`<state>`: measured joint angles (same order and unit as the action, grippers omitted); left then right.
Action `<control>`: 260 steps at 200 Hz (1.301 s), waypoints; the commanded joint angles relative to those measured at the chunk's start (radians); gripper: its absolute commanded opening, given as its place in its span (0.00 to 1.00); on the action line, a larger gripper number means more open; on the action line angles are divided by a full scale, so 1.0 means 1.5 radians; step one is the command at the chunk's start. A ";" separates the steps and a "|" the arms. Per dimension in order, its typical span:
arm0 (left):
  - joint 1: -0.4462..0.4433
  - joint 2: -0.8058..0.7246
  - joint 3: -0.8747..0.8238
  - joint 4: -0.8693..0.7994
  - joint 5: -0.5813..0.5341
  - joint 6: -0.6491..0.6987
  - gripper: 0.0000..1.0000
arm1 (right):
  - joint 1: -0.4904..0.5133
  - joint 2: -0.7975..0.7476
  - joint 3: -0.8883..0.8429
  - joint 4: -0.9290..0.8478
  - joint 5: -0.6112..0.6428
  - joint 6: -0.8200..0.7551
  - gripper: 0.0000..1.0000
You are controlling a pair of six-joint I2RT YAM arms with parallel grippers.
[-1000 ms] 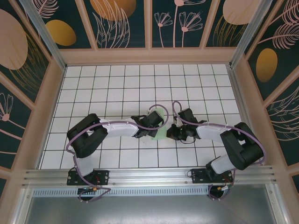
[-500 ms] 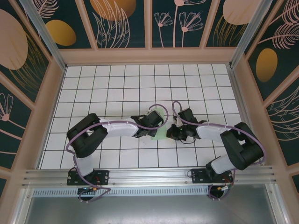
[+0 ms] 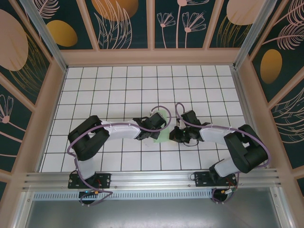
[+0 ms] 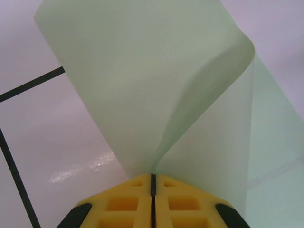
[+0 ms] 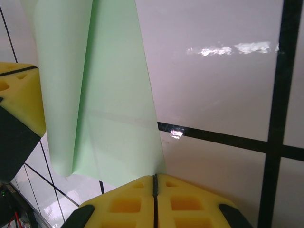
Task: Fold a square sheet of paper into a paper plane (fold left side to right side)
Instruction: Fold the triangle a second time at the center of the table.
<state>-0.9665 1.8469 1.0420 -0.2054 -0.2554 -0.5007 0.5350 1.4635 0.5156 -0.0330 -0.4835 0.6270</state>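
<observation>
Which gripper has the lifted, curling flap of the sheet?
The left gripper: its shut jaws pinch the square sheet of paper where it rises and curls over. The right gripper, also shut, meets its flat-lying edge.

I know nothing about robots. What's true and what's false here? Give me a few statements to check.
1. The thin pale mint-green paper sheet lies flat. False: part of it is lifted and curls over.
2. The left gripper is shut on the sheet. True.
3. The right gripper gapes wide open. False: it is shut.
4. The table is white with black grid lines. True.
</observation>
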 commanded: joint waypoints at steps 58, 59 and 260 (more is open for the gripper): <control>0.006 -0.011 0.015 0.006 -0.026 0.009 0.11 | 0.004 0.024 -0.008 -0.048 0.038 -0.015 0.10; 0.006 -0.012 0.015 0.006 -0.026 0.009 0.11 | 0.004 0.024 -0.008 -0.048 0.038 -0.015 0.10; 0.007 0.008 0.010 0.016 -0.011 0.010 0.12 | 0.004 0.031 -0.002 -0.052 0.036 -0.019 0.10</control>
<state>-0.9665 1.8359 1.0420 -0.1772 -0.2699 -0.4969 0.5350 1.4700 0.5194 -0.0334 -0.4870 0.6262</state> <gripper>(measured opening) 0.119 0.106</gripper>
